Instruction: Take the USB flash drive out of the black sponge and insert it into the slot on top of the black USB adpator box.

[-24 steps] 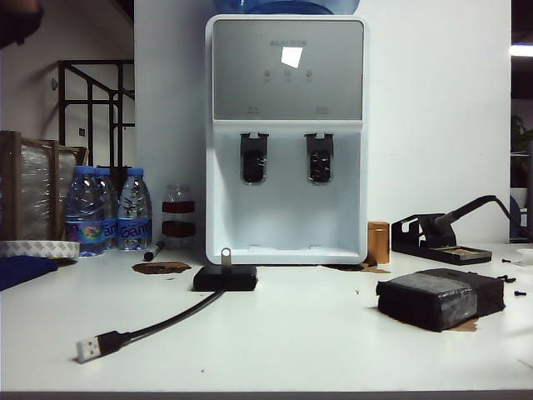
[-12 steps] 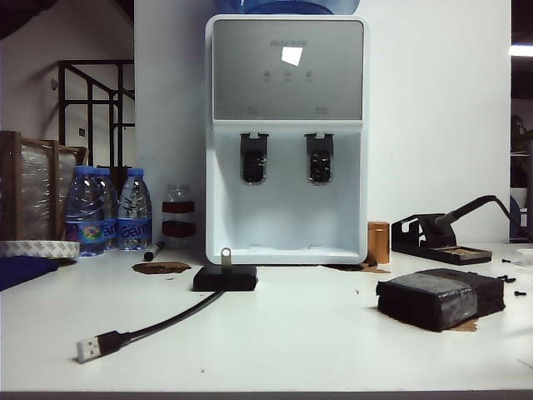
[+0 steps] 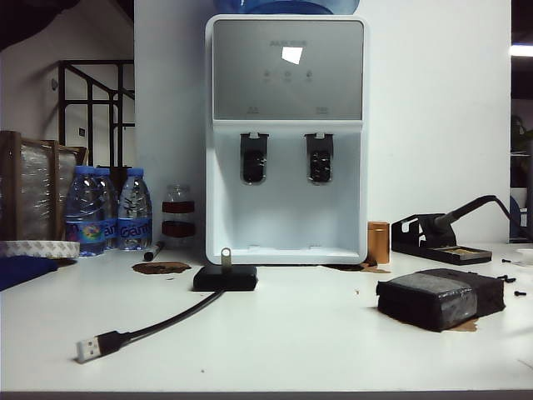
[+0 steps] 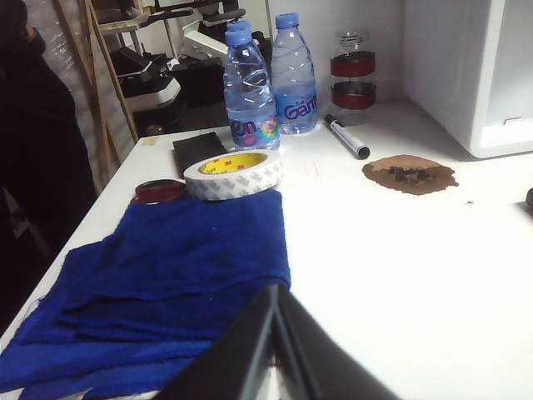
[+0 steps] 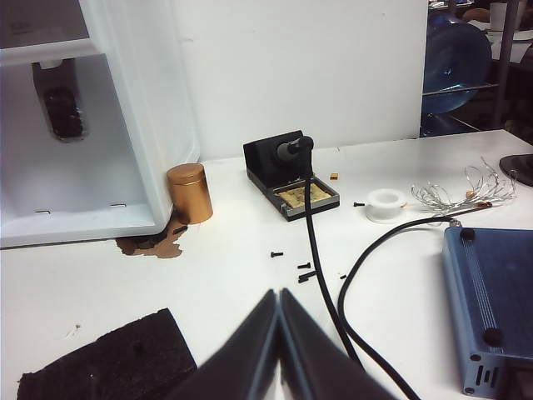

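The silver USB flash drive (image 3: 225, 257) stands upright out of the top of the black USB adpator box (image 3: 225, 277) at table centre, covering the slot. The box's cable (image 3: 158, 327) runs forward to a silver plug (image 3: 90, 348). The black sponge (image 3: 441, 298) lies at the right with shiny tape on top; one corner of it (image 5: 108, 358) shows in the right wrist view. Neither gripper appears in the exterior view. My left gripper (image 4: 276, 288) is shut and empty over a blue cloth's edge. My right gripper (image 5: 277, 292) is shut and empty beside the sponge.
A water dispenser (image 3: 286, 133) stands behind the box. Bottles (image 3: 108, 208), a tape roll (image 4: 233, 173), a marker (image 4: 347, 137) and the blue cloth (image 4: 158, 283) are at the left. A copper can (image 3: 378, 242), soldering stand (image 3: 441, 237), loose screws and a blue metal case (image 5: 491, 300) are at the right.
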`<action>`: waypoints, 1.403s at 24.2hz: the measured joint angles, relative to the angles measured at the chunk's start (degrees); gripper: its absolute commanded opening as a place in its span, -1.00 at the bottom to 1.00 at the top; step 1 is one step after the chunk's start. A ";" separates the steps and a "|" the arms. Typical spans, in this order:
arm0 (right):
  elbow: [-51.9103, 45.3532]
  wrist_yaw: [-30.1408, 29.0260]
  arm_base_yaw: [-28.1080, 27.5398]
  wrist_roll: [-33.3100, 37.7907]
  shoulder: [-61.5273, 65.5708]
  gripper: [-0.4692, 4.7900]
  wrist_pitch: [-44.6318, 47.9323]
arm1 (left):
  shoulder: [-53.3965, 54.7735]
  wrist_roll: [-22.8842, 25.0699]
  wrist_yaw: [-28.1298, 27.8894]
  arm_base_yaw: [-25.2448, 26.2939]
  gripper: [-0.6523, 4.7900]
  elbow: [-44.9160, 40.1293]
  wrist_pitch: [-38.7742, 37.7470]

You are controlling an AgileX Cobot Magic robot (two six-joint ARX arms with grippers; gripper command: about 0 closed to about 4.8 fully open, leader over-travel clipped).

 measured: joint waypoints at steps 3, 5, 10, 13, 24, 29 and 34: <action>0.00 0.00 0.00 0.00 0.00 -0.82 0.00 | 0.00 0.00 0.00 0.00 -0.78 0.00 0.00; 0.00 0.00 0.00 0.00 0.00 -0.82 0.00 | 0.00 0.00 0.00 0.00 -0.78 0.00 0.00; 0.00 0.00 0.00 0.00 0.00 -0.82 0.00 | 0.00 0.00 0.00 0.00 -0.78 0.00 0.00; 0.00 0.00 0.00 0.00 0.00 -0.82 0.00 | 0.00 0.00 0.00 0.00 -0.78 0.00 0.00; 0.00 0.00 0.00 0.00 0.00 -0.82 0.00 | 0.00 0.00 0.00 0.00 -0.78 0.00 0.00; 0.00 0.00 0.00 0.00 0.00 -0.82 0.00 | 0.00 0.00 0.00 0.00 -0.78 0.00 0.02; 0.00 0.00 0.02 0.00 0.00 -0.82 0.00 | 0.00 0.00 0.00 0.00 -0.78 0.00 0.00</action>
